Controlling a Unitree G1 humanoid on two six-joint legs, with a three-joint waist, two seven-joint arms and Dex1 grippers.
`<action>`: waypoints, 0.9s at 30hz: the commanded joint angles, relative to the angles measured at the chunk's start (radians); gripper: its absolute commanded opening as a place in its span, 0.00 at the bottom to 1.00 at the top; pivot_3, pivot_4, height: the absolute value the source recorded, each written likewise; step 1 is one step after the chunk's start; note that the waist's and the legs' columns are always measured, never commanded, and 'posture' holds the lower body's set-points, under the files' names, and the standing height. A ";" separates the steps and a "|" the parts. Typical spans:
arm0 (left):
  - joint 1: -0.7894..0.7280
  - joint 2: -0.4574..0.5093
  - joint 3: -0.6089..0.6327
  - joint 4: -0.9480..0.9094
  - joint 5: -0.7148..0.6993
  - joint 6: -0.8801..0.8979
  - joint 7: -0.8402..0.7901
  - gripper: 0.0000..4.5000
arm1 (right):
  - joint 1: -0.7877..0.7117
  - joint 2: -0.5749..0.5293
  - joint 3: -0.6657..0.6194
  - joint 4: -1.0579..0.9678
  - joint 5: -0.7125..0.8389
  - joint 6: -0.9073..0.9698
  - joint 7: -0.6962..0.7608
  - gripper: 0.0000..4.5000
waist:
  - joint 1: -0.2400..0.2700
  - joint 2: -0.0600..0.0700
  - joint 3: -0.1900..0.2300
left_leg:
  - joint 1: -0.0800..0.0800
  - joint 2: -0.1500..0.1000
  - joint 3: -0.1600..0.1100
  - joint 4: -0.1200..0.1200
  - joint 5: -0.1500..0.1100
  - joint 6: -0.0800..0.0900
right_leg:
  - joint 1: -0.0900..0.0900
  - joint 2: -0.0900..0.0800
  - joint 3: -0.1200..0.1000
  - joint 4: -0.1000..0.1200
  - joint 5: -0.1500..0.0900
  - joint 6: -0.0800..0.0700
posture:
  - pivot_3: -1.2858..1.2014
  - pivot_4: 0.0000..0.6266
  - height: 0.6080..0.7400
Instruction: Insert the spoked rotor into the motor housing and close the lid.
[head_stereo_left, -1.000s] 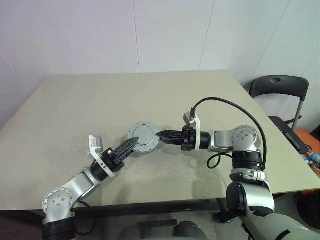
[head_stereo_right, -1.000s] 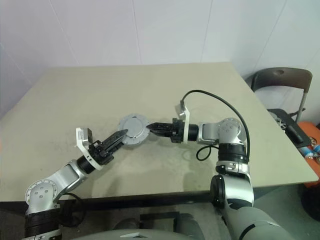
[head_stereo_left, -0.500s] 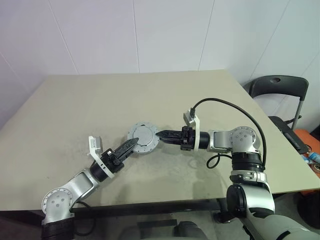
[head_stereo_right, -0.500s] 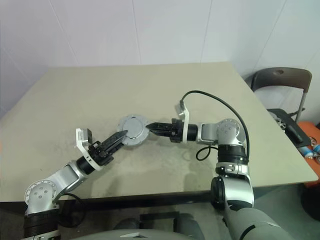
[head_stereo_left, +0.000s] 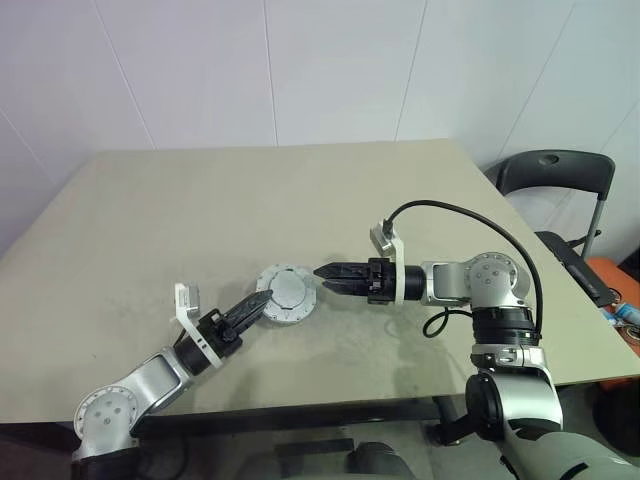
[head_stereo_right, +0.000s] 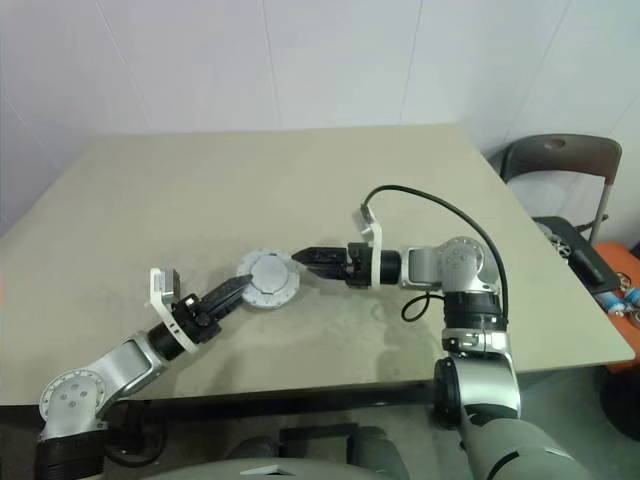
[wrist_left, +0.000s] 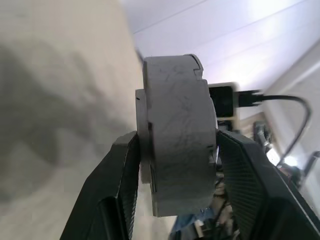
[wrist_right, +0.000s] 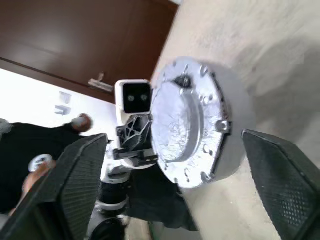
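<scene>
Left gripper (wrist_left: 172, 145): its two fingers are clamped on the sides of the closed motor housing (head_stereo_left: 285, 294), which is held in the air above the table (head_stereo_left: 150, 220) with the lid (wrist_right: 182, 127) on top. Right gripper (wrist_right: 177, 165): fingers spread wide apart, just beside the housing, not touching it.

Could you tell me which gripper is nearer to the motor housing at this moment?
The left. The left gripper is clamped on the motor housing, a finger on each side. The right gripper stands open just beside its rim, apart from it.
</scene>
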 joint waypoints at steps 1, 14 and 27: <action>-0.008 -0.004 0.041 -0.060 -0.070 -0.040 0.009 0.47 | -0.021 -0.047 0.090 -0.059 -0.041 -0.083 0.055 1.00 | 0.000 0.000 0.000 | 0.000 0.000 0.000 0.000 0.000 0.000 | 0.000 0.000 0.000 0.000 0.000 0.000 | 0.52 0.00 1.00; -0.038 -0.101 0.134 0.014 -0.084 -0.227 0.326 0.47 | 0.064 -0.202 0.438 -0.243 -0.378 -0.758 0.311 1.00 | 0.010 -0.003 0.001 | 0.000 0.001 0.000 0.000 0.000 0.001 | 0.000 -0.002 0.000 -0.001 0.000 0.000 | 0.52 0.00 1.00; -0.136 -0.126 0.248 0.136 -0.072 -0.383 0.417 0.47 | 0.103 -0.192 0.469 -0.215 -0.516 -0.969 0.353 1.00 | 0.011 -0.005 0.001 | 0.000 0.001 0.000 0.000 0.000 0.000 | 0.000 -0.003 0.000 -0.001 0.000 0.000 | 0.52 0.00 1.00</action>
